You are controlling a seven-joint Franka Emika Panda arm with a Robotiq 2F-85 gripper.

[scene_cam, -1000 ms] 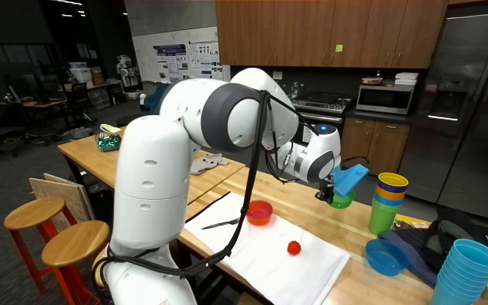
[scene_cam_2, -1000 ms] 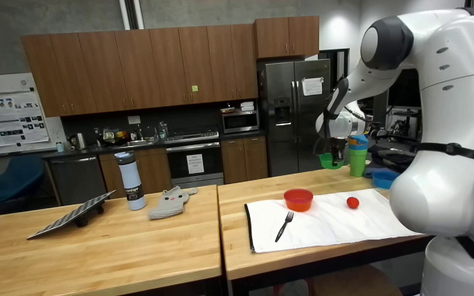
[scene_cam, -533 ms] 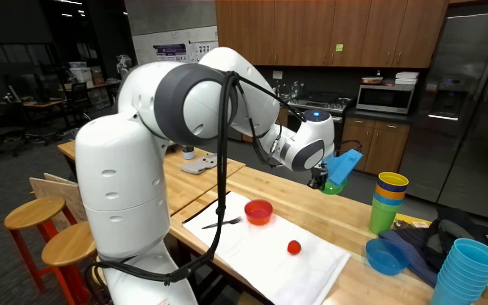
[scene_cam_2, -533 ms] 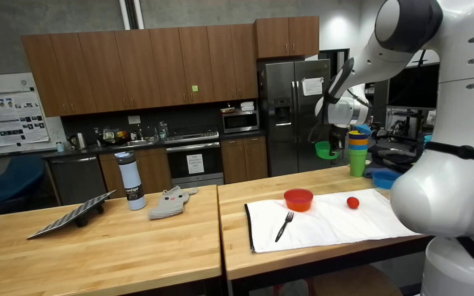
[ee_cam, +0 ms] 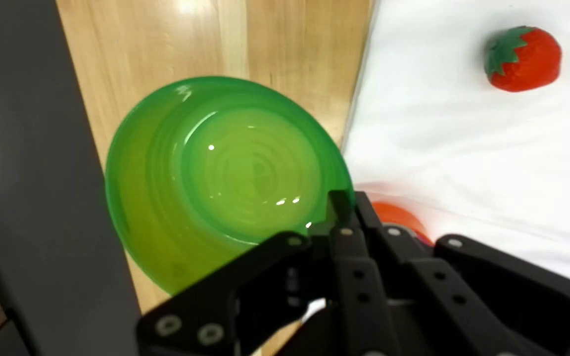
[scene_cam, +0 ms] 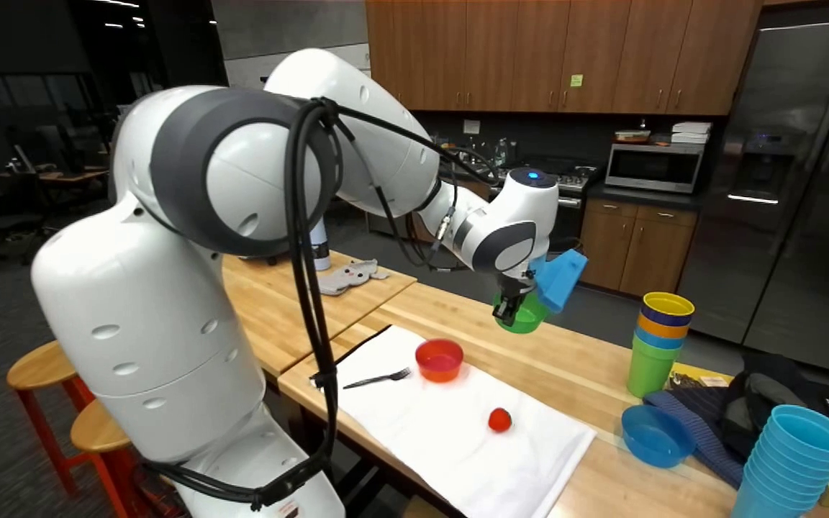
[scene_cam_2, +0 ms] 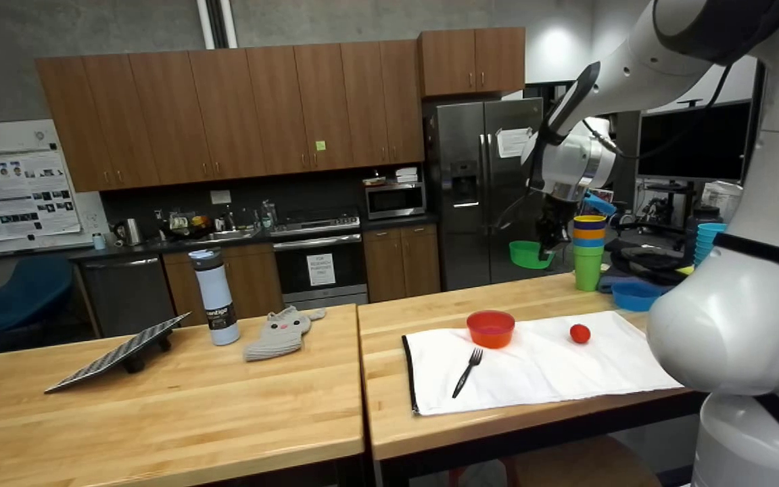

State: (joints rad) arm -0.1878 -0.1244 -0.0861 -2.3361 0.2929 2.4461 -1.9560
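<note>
My gripper (ee_cam: 352, 200) is shut on the rim of a green bowl (ee_cam: 245, 173) and holds it in the air. The bowl also shows beside the gripper in both exterior views (scene_cam: 527, 316) (scene_cam_2: 526, 255). A red bowl (scene_cam: 440, 362) stands on a white cloth (scene_cam: 450, 446) on the table; in the wrist view only part of the red bowl (ee_cam: 395, 213) shows behind the fingers. A toy strawberry (scene_cam: 500, 420) with a green top lies on the cloth. A dark fork (scene_cam_2: 468, 370) lies near the red bowl.
A stack of colored cups (scene_cam: 653, 352), a blue bowl (scene_cam: 657, 437) and a stack of light blue cups (scene_cam: 792, 460) stand on the table. On the adjoining table are a grey knitted item (scene_cam_2: 281, 335), a bottle (scene_cam_2: 216, 297) and a tilted checkered panel (scene_cam_2: 119, 353).
The arm has carried the green bowl away from the cup stack, toward the red bowl's side of the table. The gripper stays shut on it. The things on the table have not moved.
</note>
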